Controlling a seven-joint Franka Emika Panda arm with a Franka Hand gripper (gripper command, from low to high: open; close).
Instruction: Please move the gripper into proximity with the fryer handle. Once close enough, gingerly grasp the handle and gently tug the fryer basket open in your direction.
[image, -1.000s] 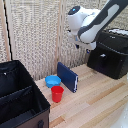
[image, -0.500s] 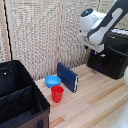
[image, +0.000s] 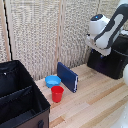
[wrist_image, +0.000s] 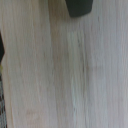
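Observation:
In the exterior view the black boxy fryer (image: 114, 62) stands on the wooden table at the exterior view's right, against the screen. Its drawer-like basket front (image: 97, 61) faces the exterior view's left. The fryer handle is too blurred there to pick out. My white arm reaches in from the upper right, and the gripper (image: 96, 46) hangs in front of the fryer. Its fingers are blurred, so their state does not show. The wrist view shows bare wood planks and a dark blocky shape (wrist_image: 80, 6) at one edge. One dark fingertip shows at its top edge.
A large black fabric bin (image: 20, 97) fills the exterior view's lower left. A red cup (image: 57, 93), a blue bowl (image: 52, 80) and an upright dark-blue slab (image: 67, 76) stand mid-table. A woven screen (image: 45, 35) backs the table.
The arm has moved toward the exterior view's right and slightly down, from above the slab to in front of the fryer.

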